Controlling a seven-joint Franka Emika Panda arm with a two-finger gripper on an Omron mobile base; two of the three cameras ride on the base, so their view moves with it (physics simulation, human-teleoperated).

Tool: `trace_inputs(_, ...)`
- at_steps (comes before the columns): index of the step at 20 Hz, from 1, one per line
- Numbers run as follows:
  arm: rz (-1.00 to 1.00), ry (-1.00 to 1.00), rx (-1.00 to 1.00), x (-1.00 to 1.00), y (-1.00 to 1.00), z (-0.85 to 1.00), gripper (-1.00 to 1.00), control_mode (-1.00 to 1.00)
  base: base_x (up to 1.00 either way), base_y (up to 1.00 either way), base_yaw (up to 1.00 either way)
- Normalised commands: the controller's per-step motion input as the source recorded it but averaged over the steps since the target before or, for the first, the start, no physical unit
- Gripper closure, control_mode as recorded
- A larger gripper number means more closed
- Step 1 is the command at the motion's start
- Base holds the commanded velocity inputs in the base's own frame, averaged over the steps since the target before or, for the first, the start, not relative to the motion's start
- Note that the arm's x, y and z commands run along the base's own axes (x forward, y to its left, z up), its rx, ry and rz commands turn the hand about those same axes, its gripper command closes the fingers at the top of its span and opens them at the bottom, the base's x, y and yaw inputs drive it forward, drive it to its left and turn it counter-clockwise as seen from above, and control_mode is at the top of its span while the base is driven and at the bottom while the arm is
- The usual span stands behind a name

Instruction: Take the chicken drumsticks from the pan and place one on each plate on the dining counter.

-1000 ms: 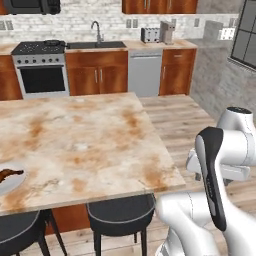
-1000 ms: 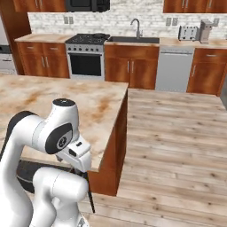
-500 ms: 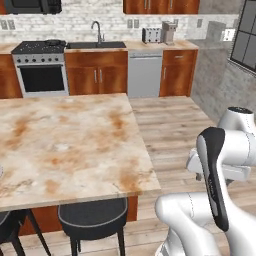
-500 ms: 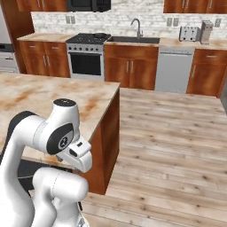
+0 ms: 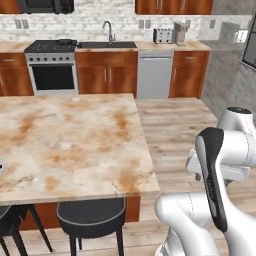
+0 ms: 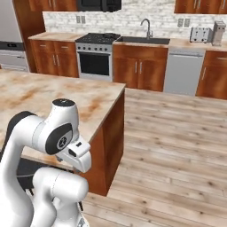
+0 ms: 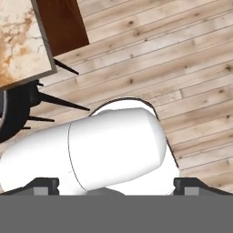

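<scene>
The dining counter [image 5: 75, 145] spreads over the left of the left base view, its beige slab blotched with rust-brown. Its near corner also shows in the right base view [image 6: 48, 95] and in the hand view [image 7: 18, 41]. A pale sliver of a plate rim [image 5: 1, 168] pokes in at the counter's left edge. My gripper [image 7: 116, 186] is open, its two dark fingertips [image 7: 45, 184] far apart with nothing between them, pointing down at the wooden floor. The arm is folded back over the base. The chicken drumsticks and the pan are out of view.
Black stools [image 5: 90, 215] stand under the counter's near edge, one also in the hand view [image 7: 13, 113]. Along the far wall run a stove [image 5: 52, 70], a sink [image 5: 107, 44], a dishwasher [image 5: 154, 75] and wooden cabinets. Open wooden floor [image 6: 177, 146] lies to the right.
The counter has slid left in both base views, so the base has driven right. The plate with a drumstick has passed out at the left edge. The gripper stays open.
</scene>
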Motion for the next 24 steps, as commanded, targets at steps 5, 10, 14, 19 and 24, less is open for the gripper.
trace_inputs(5, 0.00, 0.00, 0.00, 0.00, 0.00, 0.00, -1.00, 1.00, 0.47, -1.00, 0.00)
trace_inputs(10, 0.00, 0.00, 0.00, 0.00, 0.00, 0.00, -1.00, 1.00, 0.36, -1.00, -0.01)
trace_inputs(14, 0.00, 0.00, 0.00, 0.00, 0.00, 0.00, -1.00, 1.00, 0.21, -1.00, -0.05)
trace_inputs(19, 0.00, 0.00, 0.00, 0.00, 0.00, 0.00, -1.00, 1.00, 0.81, -0.67, 0.01)
trace_inputs(24, 0.00, 0.00, 0.00, 0.00, 0.00, 0.00, -1.00, 1.00, 1.00, -0.36, 0.13)
